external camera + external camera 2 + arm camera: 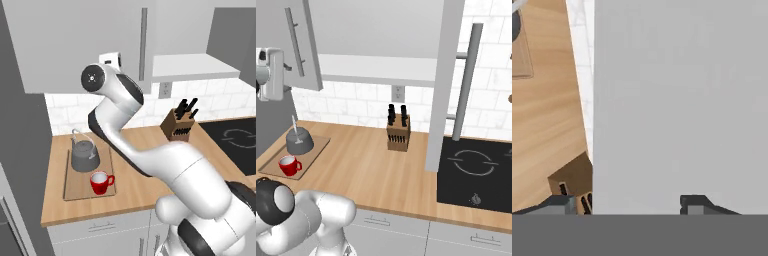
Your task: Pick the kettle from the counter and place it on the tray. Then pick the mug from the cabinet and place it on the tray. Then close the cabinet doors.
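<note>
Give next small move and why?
Probably push the left cabinet door shut. The kettle and mug already sit on the tray, both cabinet doors stand open, and the end effector faces a grey door panel with its fingers spread.

Cabinet door point(682, 100) blocks gripper point(629, 202); counter point(366, 160) open.
</note>
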{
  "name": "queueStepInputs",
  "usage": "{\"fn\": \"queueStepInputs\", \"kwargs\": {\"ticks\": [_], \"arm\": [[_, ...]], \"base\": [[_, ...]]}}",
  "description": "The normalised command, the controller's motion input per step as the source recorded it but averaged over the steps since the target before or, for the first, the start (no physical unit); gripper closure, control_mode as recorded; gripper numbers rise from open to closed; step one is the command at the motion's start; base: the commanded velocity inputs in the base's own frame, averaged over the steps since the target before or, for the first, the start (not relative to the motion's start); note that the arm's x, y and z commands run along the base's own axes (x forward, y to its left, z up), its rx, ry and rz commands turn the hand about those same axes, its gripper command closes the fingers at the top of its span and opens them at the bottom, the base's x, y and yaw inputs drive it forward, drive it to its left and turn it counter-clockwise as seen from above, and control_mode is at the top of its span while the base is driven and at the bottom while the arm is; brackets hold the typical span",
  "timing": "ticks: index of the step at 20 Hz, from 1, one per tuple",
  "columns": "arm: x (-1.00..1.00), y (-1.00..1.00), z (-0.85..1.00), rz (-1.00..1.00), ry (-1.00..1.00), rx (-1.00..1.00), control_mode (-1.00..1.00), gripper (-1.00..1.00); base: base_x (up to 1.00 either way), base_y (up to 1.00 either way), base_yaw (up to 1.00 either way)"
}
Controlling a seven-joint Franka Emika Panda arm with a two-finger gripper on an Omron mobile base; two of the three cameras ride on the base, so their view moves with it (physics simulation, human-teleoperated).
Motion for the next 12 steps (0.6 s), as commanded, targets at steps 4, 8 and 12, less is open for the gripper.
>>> {"fn": "queueStepInputs", "kwargs": {"ticks": [4,8,12], "arm": [[0.48,-0.22,0.00,0.08,0.00,0.00,-1.00,-1.00],[0.66,-0.13,0.00,0.09,0.00,0.01,-1.00,-1.00],[0.64,-0.04,0.00,0.11,0.00,0.03,-1.00,-1.00]], "base": [[0.00,0.00,0.00],[0.00,0.00,0.00],[0.00,0.00,0.00]]}}
